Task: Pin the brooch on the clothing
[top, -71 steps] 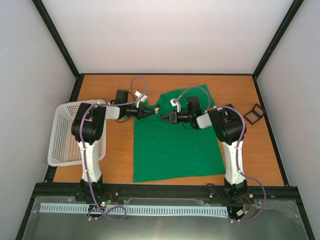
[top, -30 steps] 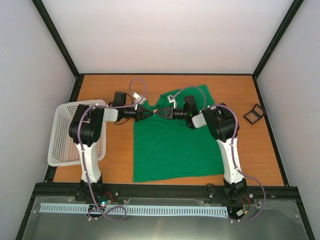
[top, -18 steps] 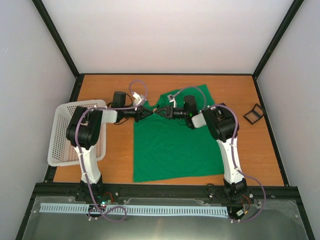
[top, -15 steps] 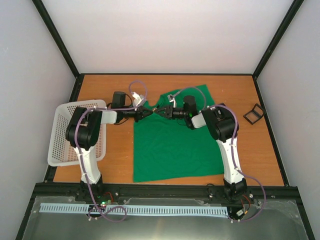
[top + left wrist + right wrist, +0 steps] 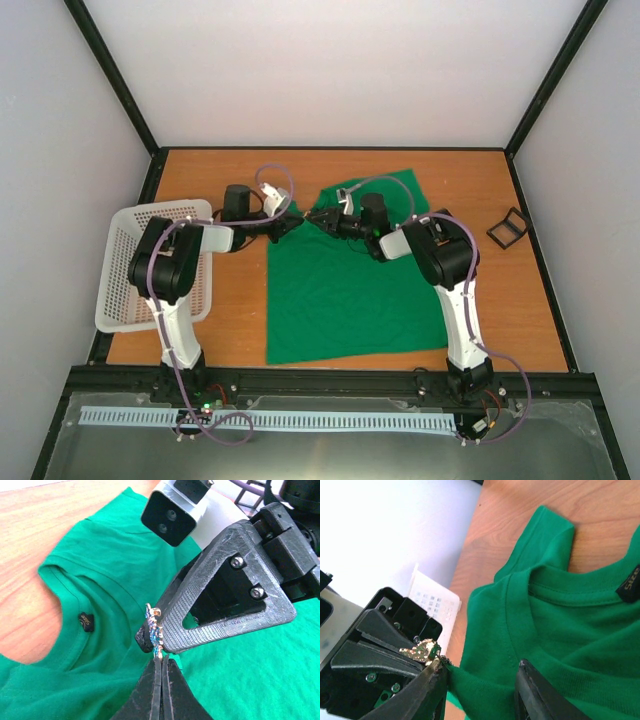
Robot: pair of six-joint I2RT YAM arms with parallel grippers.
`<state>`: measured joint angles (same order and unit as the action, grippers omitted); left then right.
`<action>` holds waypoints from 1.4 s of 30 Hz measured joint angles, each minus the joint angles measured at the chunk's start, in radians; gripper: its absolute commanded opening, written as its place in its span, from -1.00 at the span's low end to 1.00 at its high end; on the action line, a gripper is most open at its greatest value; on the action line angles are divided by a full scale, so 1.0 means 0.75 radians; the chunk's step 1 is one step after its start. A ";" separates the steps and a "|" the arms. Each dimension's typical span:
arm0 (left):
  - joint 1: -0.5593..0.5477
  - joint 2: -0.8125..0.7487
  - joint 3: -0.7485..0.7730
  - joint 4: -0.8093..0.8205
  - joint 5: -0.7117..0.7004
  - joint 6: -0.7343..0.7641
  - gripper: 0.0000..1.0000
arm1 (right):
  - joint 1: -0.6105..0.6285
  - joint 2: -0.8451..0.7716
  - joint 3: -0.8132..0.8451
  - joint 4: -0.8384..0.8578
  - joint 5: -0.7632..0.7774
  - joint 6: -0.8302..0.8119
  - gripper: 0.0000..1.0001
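Left wrist view: left gripper (image 5: pixel 161 663) clenched on brooch (image 5: pixel 153 628) over green clothing (image 5: pixel 100 575), right gripper (image 5: pixel 480 669) spread apart.

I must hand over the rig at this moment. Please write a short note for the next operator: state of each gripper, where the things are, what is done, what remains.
Left gripper: shut on the brooch, held at the T-shirt near its collar.
Right gripper: open, fingers on either side of a raised bit of fabric, one fingertip right beside the brooch.
T-shirt: spread on the table, collar on the far side from the arm bases.
Done: brooch gripped and at the shirt.
Left: pin it on; whether the pin has entered the fabric cannot be seen.
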<state>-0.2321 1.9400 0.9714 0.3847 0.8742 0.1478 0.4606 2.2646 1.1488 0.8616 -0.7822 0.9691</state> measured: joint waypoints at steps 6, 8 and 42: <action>-0.014 -0.026 -0.021 0.056 -0.074 -0.049 -0.99 | 0.024 -0.071 -0.015 -0.085 0.148 -0.019 -0.28; -0.020 -0.030 -0.022 0.067 -0.094 -0.069 -0.99 | 0.030 -0.088 -0.025 -0.098 0.188 -0.024 -0.28; -0.051 -0.098 -0.097 0.037 -0.276 0.007 -0.99 | -0.057 -0.373 -0.051 -0.600 0.447 -0.550 0.15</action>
<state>-0.2707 1.8664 0.8986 0.4126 0.6670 0.1528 0.4179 1.9850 1.1103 0.4118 -0.4469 0.5568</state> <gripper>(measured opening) 0.013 0.560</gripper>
